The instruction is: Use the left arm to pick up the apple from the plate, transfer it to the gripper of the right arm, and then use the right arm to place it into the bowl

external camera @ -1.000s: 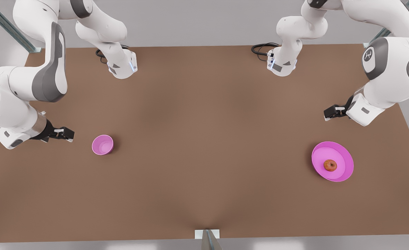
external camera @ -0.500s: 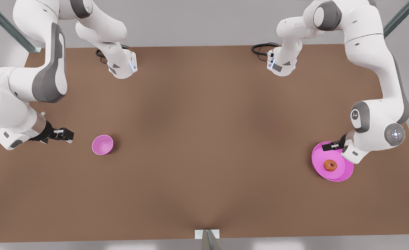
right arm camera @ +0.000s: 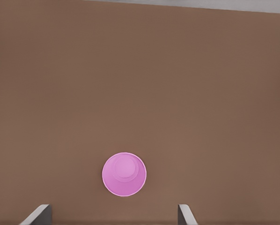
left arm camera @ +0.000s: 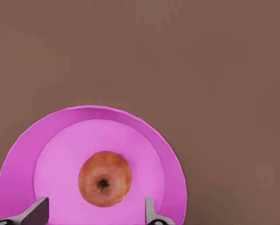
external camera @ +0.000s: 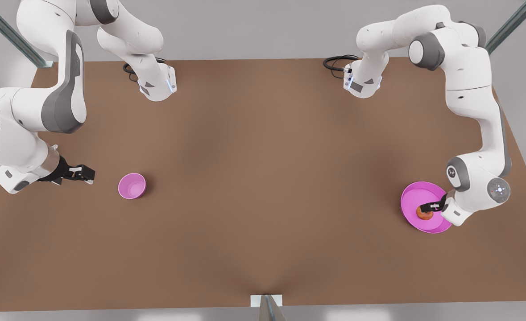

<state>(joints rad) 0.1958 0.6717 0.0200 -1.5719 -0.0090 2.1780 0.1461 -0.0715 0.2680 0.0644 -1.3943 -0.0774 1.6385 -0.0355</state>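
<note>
Apple (external camera: 424, 214) sitting on the plate (external camera: 412, 198), lower right of the front view, roughly mid-plate. Round fruit, so no real long axis; in the left wrist view the dark stem dimple faces straight at the camera, so stem end up. Red-orange skin with yellowish patches.

Left gripper (external camera: 428, 207) right over the apple, reaching in from the front view's right, partly covering the fruit. Fingers (left arm camera: 36, 213) spread wide in the left wrist view, one tip on each side of the apple with pink plate showing in between, so released, nothing gripped. Can't tell from the front view whether the tips touch the fruit.

Bowl (external camera: 132, 186) over at the left of the front view, upright, open side up, well apart from the plate. Right gripper (external camera: 86, 173) just beside it on the front view's left, waiting, pointed toward the bowl. Fingers (right arm camera: 37, 214) wide apart in the right wrist view, bowl (right arm camera: 124, 174) between and beyond them, not touching. Released too.

All on a plain brown table (external camera: 263, 187). A small emblem on the left arm's joint near the plate, too small to read. No other writing or labels readable.
</note>
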